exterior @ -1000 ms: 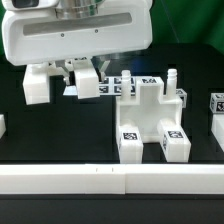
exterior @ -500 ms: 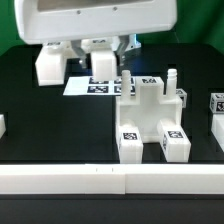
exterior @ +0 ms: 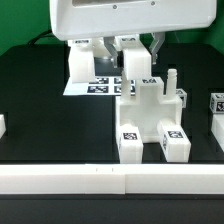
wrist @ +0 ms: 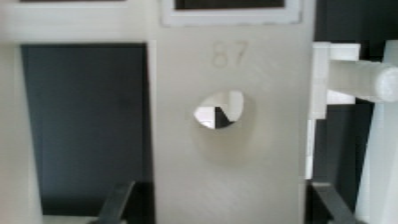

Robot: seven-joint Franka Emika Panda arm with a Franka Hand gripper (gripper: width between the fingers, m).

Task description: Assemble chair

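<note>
My gripper (exterior: pixel 108 44) is shut on a white H-shaped chair piece (exterior: pixel 135 62) and holds it above the table. The piece hangs behind the part-built chair (exterior: pixel 150 120), its right block close to the chair's back edge. The other block (exterior: pixel 82 60) hangs over the marker board. The part-built chair is a white seat block with tagged legs and two upright pegs (exterior: pixel 171 77). In the wrist view the held piece (wrist: pixel 222 150) fills the picture, with a round hole (wrist: pixel 219 110). The dark fingers (wrist: pixel 121 205) stand on both sides of it.
The marker board (exterior: pixel 100 86) lies flat behind the chair, under the held piece. A loose white tagged part (exterior: pixel 217 103) sits at the exterior view's right edge and another (exterior: pixel 2 126) at its left edge. A white rail (exterior: pixel 110 180) runs along the front.
The arm has moved steadily to the exterior view's right with the H-shaped piece in the gripper, from beside the marker board to just behind the part-built chair.
</note>
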